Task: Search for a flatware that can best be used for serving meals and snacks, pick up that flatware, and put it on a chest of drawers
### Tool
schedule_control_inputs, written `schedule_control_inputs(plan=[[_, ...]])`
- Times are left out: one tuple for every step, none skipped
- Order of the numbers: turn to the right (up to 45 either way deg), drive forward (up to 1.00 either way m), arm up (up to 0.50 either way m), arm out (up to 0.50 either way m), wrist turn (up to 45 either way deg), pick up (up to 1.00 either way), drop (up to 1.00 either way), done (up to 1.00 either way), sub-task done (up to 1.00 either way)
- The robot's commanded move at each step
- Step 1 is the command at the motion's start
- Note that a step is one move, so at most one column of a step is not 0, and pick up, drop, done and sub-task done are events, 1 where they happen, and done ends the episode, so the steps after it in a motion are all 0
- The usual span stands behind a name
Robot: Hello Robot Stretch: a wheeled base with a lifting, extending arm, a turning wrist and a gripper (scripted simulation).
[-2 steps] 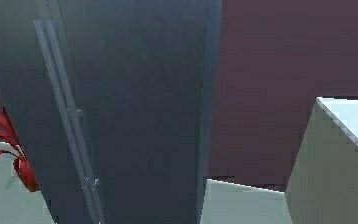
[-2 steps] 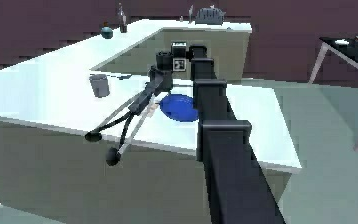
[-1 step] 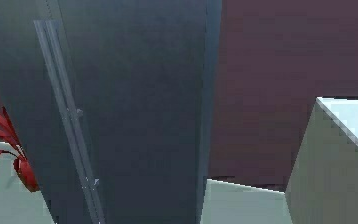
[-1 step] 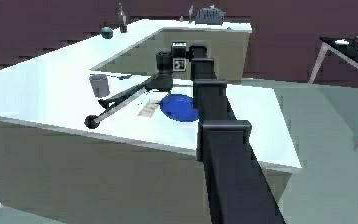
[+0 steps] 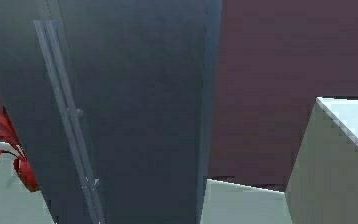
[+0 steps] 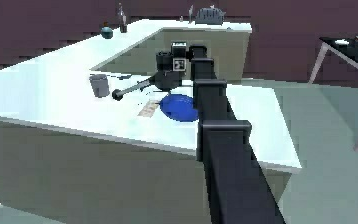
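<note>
One tall dark grey panel (image 5: 127,100) takes up the left and middle of the forward view, with a pale upright strip (image 5: 72,120) running down it, a handle by the look of it. A red spiky thing (image 5: 7,150) sits at the lower left edge, and I can't say what it is. There's maroon wall (image 5: 287,70) at upper right, and a pale block (image 5: 337,160) pokes in at lower right.

Over to the arm side view, where it all matters. The arm (image 6: 227,150) rises from the bottom edge across a white L-shaped table (image 6: 47,90). At its far end the tool (image 6: 123,94) points toward the frame's left, its fingers slanting down and left.

The blue plate (image 6: 177,106) lies flat on the table, right of the fingertips and a little lower in the frame. It is tucked against the arm's left side, nearer the tool's body than its tips.

That's the relation to watch. The plate lies back toward the frame's right from the fingertips, so I'd judge the tool needs to draw back that way before it can come onto the rim. The plate is round, so there is no long axis to line up with, and any part of the rim should do.

A grey cup-like thing (image 6: 100,85) stands just left of the tips, and a flat pale slip (image 6: 147,112) lies just left of the plate. With things this close around the tips, I can't tell whether the tool is grasping anything or is released.
</note>
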Motion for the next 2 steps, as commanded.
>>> schedule_control_inputs(plan=[[0.0,0.0,0.0,0.0,45.0,0.0,0.0,0.0,0.0],[0.0,0.0,0.0,0.0,18.0,0.0,0.0,0.0,0.0]])
